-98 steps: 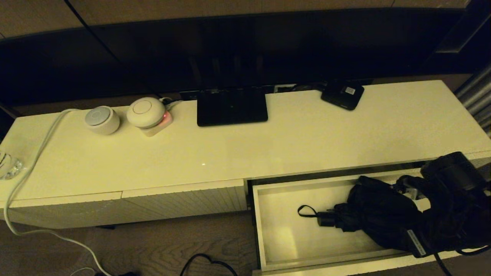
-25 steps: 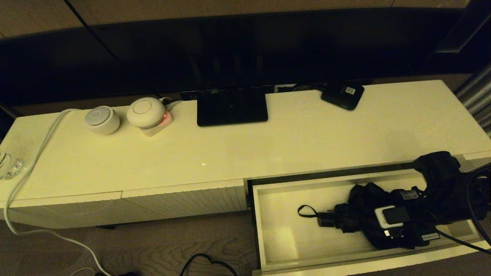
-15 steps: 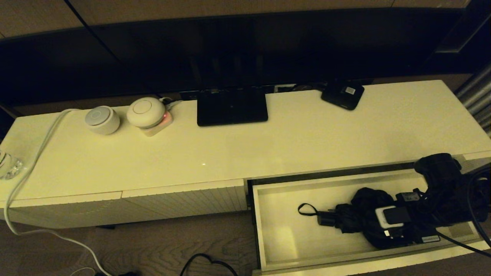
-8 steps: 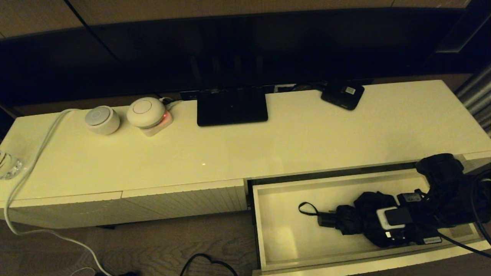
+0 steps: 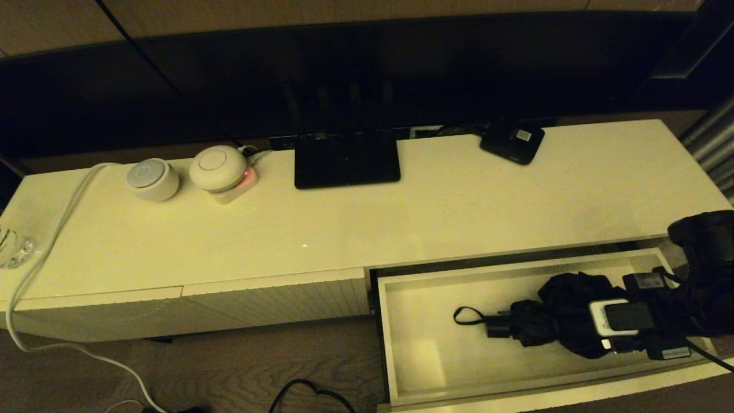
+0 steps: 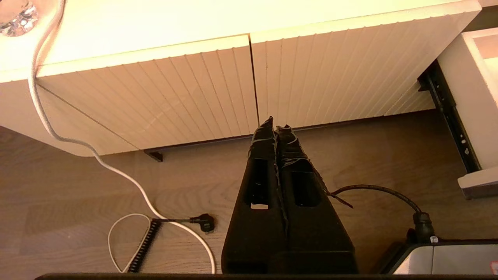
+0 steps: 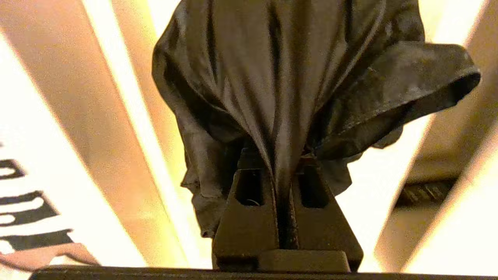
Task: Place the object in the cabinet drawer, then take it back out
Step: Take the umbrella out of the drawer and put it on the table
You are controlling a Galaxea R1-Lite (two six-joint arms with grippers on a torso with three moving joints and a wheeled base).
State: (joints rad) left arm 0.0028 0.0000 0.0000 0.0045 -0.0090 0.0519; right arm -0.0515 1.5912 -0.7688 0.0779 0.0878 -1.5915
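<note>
The black folding umbrella (image 5: 565, 312) lies in the open cream cabinet drawer (image 5: 387, 344), towards its right end. Its short handle (image 5: 498, 328) and wrist loop (image 5: 463, 314) point left. My right gripper (image 5: 585, 337) reaches in from the right and is shut on the umbrella's baggy fabric (image 7: 280, 77), which is bunched between the fingers (image 7: 249, 186) of that gripper (image 7: 277, 157). My left gripper (image 6: 276, 126) is shut on nothing, parked low over the floor before the closed ribbed panels (image 6: 218, 85), and does not show in the head view.
On the cabinet top (image 5: 459, 206) stand a small flat black box with a white label (image 5: 512, 141), a black stand (image 5: 346, 159), two round white devices (image 5: 152, 179), a white cable (image 5: 51, 241) and a glass (image 5: 11, 248). Cables and a plug (image 6: 204, 222) lie on the floor.
My right arm has drawn back to the right, and the umbrella held in it has slid a little to the right inside the drawer. The left arm has not moved.
</note>
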